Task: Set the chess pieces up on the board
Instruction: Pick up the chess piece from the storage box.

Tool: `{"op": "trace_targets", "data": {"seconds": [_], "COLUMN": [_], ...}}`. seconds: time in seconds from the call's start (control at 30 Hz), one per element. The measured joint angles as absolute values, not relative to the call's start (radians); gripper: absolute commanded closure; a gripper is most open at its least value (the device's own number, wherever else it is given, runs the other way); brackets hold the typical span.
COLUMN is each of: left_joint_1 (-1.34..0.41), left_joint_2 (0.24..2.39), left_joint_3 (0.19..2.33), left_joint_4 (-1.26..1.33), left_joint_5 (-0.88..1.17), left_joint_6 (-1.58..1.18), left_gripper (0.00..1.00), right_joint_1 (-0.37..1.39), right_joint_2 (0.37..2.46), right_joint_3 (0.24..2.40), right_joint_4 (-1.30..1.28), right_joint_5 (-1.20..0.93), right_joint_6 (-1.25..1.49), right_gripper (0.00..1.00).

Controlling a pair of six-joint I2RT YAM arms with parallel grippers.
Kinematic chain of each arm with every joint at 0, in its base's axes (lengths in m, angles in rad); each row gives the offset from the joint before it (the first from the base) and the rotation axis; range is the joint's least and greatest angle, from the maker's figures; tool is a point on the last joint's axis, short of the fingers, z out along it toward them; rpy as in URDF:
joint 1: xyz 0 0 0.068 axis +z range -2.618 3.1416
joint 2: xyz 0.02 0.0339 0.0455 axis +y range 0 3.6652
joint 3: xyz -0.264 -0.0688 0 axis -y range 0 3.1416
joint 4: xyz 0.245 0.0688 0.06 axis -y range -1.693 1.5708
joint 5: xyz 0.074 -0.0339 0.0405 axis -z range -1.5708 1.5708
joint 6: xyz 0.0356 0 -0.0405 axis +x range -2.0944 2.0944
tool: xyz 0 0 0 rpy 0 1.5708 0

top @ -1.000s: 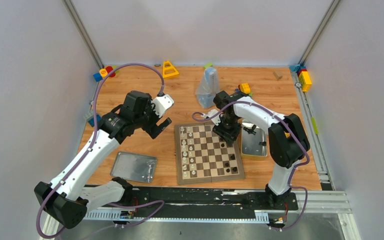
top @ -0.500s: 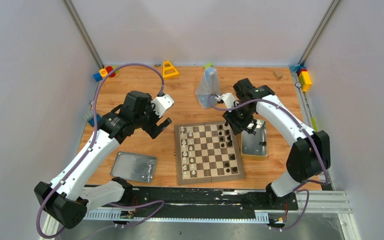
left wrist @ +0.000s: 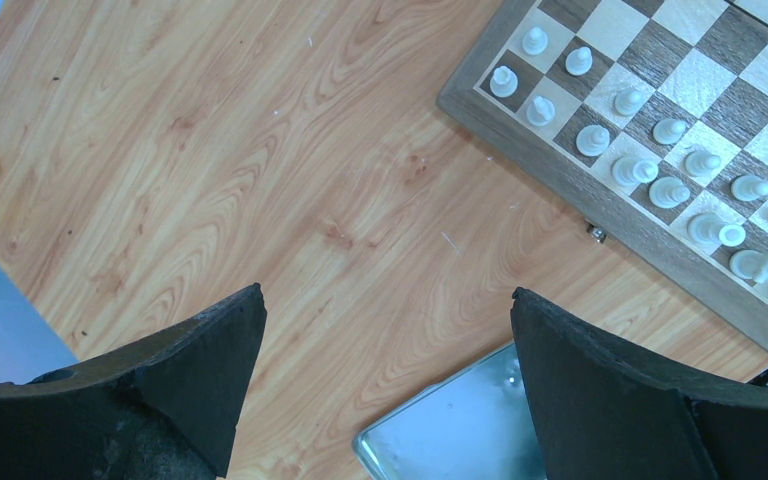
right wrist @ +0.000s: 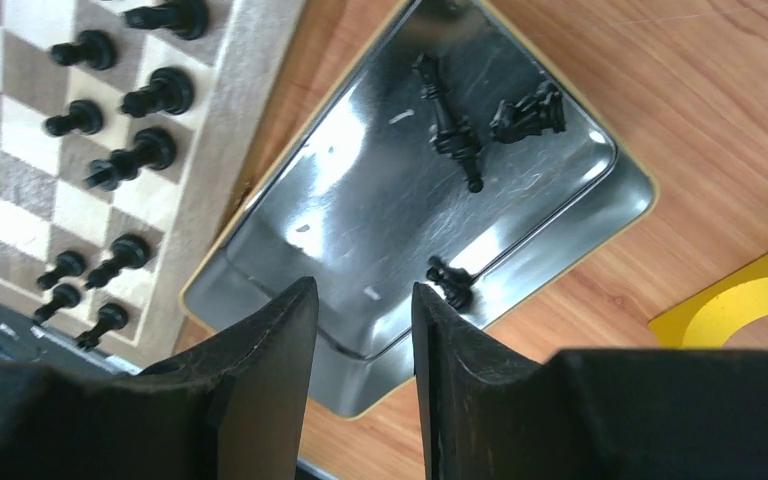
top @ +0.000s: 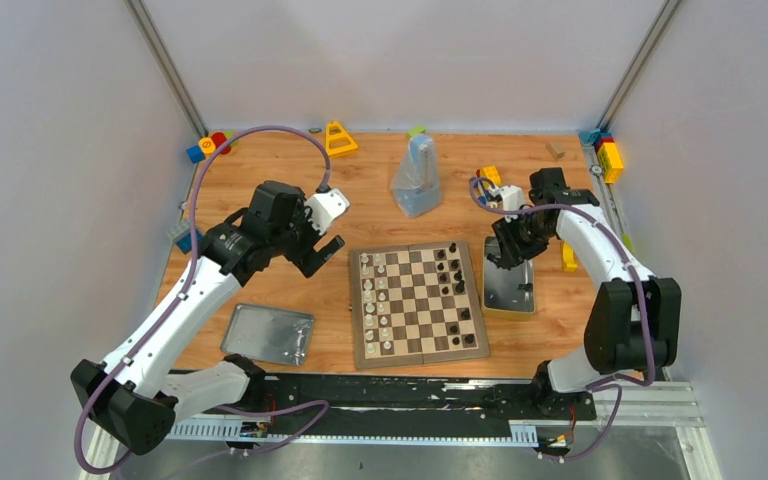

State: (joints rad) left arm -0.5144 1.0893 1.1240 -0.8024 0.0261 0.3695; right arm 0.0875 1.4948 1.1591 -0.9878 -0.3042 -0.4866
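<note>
The board (top: pixel 420 300) lies in the middle, with cream-white chess pieces (top: pixel 372 300) down its left columns and black ones (top: pixel 457 290) on its right side. In the left wrist view the white pieces (left wrist: pixel 650 170) stand in two rows on the board (left wrist: pixel 695 75). My left gripper (top: pixel 322 255) hangs open to the left of the board, its jaws (left wrist: pixel 388 310) wide and empty. My right gripper (top: pixel 505 250) is over the silver tin (top: pixel 508 292), open a narrow gap (right wrist: pixel 364 290) with nothing in it. Four black pieces (right wrist: pixel 455 135) lie in the tin (right wrist: pixel 360 220).
The tin's lid (top: pixel 268 333) lies at the front left, below my left gripper. A plastic bag (top: pixel 417 180) stands behind the board. Toy blocks sit at the back left (top: pixel 208 147), back middle (top: pixel 340 138) and back right (top: pixel 608 155). A yellow block (right wrist: pixel 750 305) lies right of the tin.
My right arm has swung from over the board's right side out to the right, and now hangs over the tin. The left arm has not moved.
</note>
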Motion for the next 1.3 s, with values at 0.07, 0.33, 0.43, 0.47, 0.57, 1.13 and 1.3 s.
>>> {"op": "trace_targets", "data": {"seconds": [0.07, 0.33, 0.43, 0.47, 0.57, 1.13, 1.3], "left_joint_1": [-0.514, -0.514, -0.514, -0.514, -0.514, -0.514, -0.514], "left_joint_2": [1.090, 1.090, 1.090, 1.090, 1.092, 1.098, 1.098], "left_joint_3": [1.124, 1.124, 1.124, 1.124, 1.124, 1.124, 1.124], "left_joint_4": [-0.802, -0.802, -0.801, -0.801, -0.799, -0.795, -0.794], "left_joint_5": [0.027, 0.031, 0.034, 0.036, 0.038, 0.044, 0.044], "left_joint_6": [0.369, 0.369, 0.370, 0.370, 0.370, 0.373, 0.373], "left_gripper": [0.00, 0.00, 0.00, 0.00, 0.00, 0.00, 0.00], "right_joint_1": [0.066, 0.032, 0.029, 0.029, 0.026, 0.025, 0.025], "right_joint_2": [1.513, 1.617, 1.653, 1.664, 1.687, 1.750, 1.756], "right_joint_3": [1.140, 1.118, 1.118, 1.118, 1.118, 1.118, 1.118], "right_joint_4": [-0.953, -0.838, -0.805, -0.797, -0.778, -0.747, -0.742], "right_joint_5": [-0.308, -0.301, -0.292, -0.289, -0.285, -0.282, -0.282], "right_joint_6": [-0.499, -0.541, -0.556, -0.559, -0.569, -0.588, -0.591], "right_gripper": [0.60, 0.62, 0.63, 0.63, 0.63, 0.75, 0.82]}}
